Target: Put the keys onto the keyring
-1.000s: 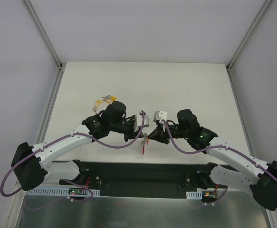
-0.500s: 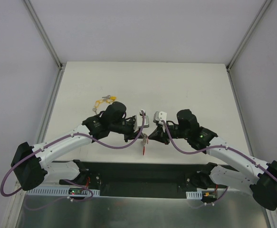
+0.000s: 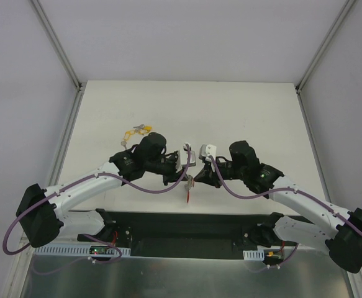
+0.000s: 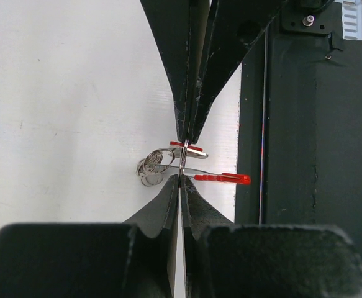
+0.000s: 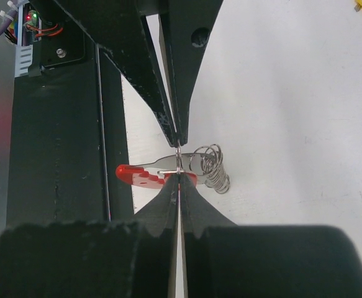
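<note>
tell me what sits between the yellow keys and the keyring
Top view: the left arm's black wrist, next to the yellow keys, then the left gripper, shut on the keyring.

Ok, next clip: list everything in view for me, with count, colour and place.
keyring: one, red and silvery-grey, pinched between both claws near the table's near edge
keys: small bunch, count unclear, yellow and silvery, on the table beyond the left claw
table: one, white, under everything
base plate: one, black, along the table's near edge
left claw: one, black, shut on the keyring
right claw: one, black, shut on the keyring, facing the left claw
</note>
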Available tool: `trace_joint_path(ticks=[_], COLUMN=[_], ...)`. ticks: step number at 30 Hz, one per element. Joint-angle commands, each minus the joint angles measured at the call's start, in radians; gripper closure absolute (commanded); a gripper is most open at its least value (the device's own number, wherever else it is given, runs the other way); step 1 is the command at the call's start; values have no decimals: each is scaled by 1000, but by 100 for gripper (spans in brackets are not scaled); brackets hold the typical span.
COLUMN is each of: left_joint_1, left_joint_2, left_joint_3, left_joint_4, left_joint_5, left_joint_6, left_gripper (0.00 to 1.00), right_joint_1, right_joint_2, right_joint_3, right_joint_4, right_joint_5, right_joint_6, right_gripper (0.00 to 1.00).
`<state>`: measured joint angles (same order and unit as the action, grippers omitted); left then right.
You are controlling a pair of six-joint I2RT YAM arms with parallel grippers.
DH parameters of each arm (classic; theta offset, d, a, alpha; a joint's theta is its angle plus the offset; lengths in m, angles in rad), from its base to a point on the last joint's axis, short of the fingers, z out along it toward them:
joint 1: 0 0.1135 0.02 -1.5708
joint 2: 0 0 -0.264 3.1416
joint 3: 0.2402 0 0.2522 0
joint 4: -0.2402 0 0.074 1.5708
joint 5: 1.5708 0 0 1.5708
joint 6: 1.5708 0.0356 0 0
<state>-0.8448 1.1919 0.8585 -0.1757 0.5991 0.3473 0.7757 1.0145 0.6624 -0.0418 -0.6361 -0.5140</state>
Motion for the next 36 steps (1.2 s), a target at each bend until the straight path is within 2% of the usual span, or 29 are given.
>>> trace_joint_path(ticks=[1,21,32,36], left_joint_1=[-11,-14,-14,-8], left_joint_2=[18,26,6,-20], left_joint_3=[34,57,56,36], left_joint_4=[2,1,2,21], left_joint_5=[19,28,-13,-25], left_joint_6=[-10,-44,-65,-59], left_gripper=[100,100,100,100], right_joint_1=[7,53,62,8], right_joint_2=[-1,53,30,-34], right_joint_3=[69,77,53,5], right_joint_4=[54,174,197,181], right_joint_5=[-34,-54,-8,-14], right_joint_6=[-12,49,69,75], right_gripper=[99,99,86,81])
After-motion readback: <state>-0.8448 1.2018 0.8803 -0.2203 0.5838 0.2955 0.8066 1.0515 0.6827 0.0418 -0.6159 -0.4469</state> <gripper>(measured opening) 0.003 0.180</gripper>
